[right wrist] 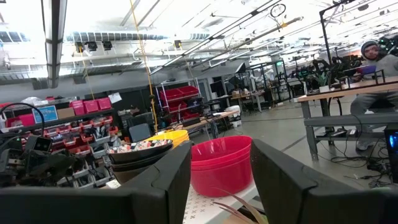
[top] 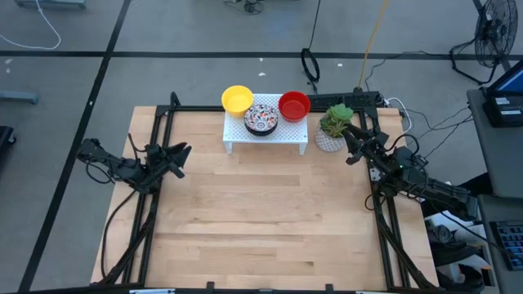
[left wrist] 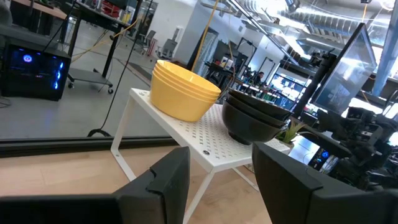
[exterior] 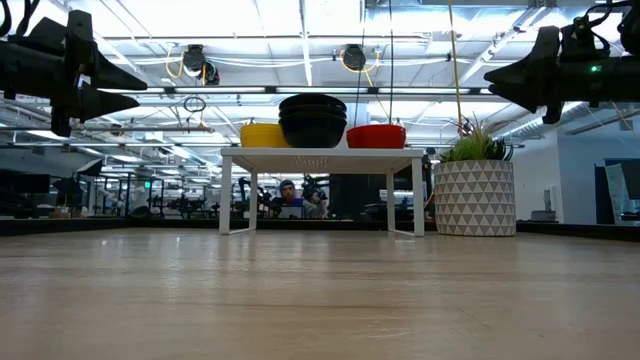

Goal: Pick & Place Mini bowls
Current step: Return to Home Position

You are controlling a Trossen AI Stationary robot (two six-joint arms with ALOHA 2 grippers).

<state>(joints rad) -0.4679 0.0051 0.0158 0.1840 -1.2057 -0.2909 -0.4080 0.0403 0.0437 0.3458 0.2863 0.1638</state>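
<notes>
Left jaws: released, my two fingers (left wrist: 158, 186) parted with nothing between them; they hang over the bench's (top: 261, 229) left side, raised above the rack top and facing the rack's left end.
Right jaws: released too, fingers (right wrist: 155, 186) apart and bare; they hang over the bench's right rear part, just beside the plant pot (top: 330, 135), equally high.
Rack (top: 270, 137): white, perforated, on legs at the rear middle of the bench, its long side along the rear edge.
Yellow bowls (top: 237, 99): nested in one stack at the rack's left rear corner, right at its edge.
Patterned bowls (top: 261, 118): nested in the middle of the rack, between the other two stacks and slightly further forward.
Red bowls (top: 294, 105): nested at the rack's right rear corner, close beside the patterned stack.
Plant pot: on the bench just off the rack's right end, apart from it.
Open room: bare wood runs from the rack's front legs to the near edge, and across between my left arm (top: 122, 167) and right arm (top: 409, 171).
Under the rack: an open gap between its legs.
</notes>
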